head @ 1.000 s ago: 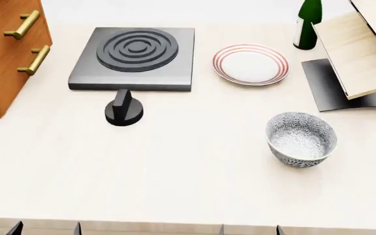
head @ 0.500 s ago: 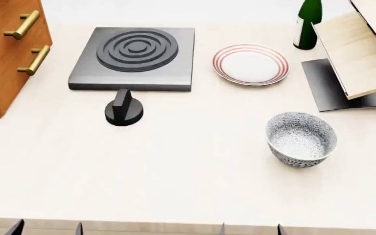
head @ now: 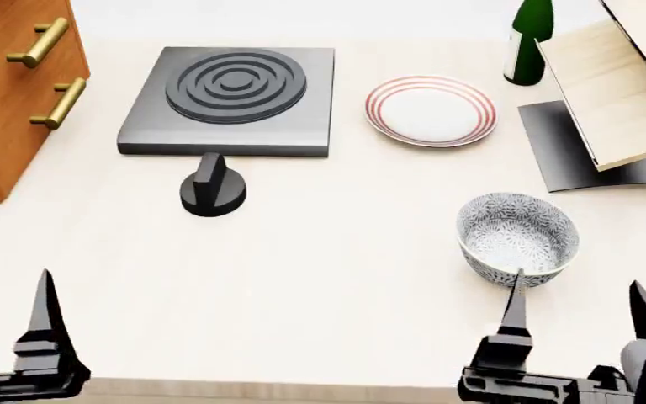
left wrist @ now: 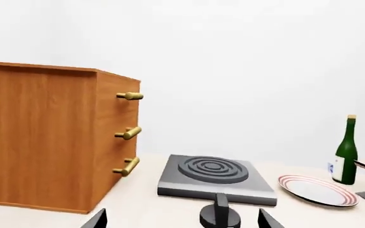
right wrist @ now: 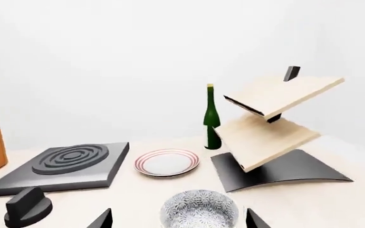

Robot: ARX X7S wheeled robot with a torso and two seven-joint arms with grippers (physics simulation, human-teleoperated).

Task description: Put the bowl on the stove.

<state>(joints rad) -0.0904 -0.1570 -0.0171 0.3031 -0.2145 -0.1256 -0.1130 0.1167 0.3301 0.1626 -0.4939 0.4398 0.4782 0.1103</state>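
The speckled white bowl (head: 517, 238) stands upright on the pale counter at the right front; the right wrist view has it (right wrist: 199, 209) just ahead of the jaws. My right gripper (head: 575, 286) hovers near the counter's front edge, just short of the bowl, open and empty, with its fingers wider apart than the bowl. The dark grey stove (head: 231, 97) lies at the back left, nothing on its ring burner. My left gripper (left wrist: 182, 221) is open and empty at the front left; one of its fingers (head: 43, 324) shows in the head view.
A round black knob (head: 212, 189) sits just in front of the stove. A red-ringed white plate (head: 430, 109) lies right of the stove. A green bottle (head: 528, 38) and a tilted wooden shelf rack (head: 615, 93) fill the back right. A wooden drawer cabinet (head: 9, 93) stands at the left.
Both grippers have come up into the head view from its bottom edge, the right one reaching close to the bowl. The bowl and the other things have not moved.
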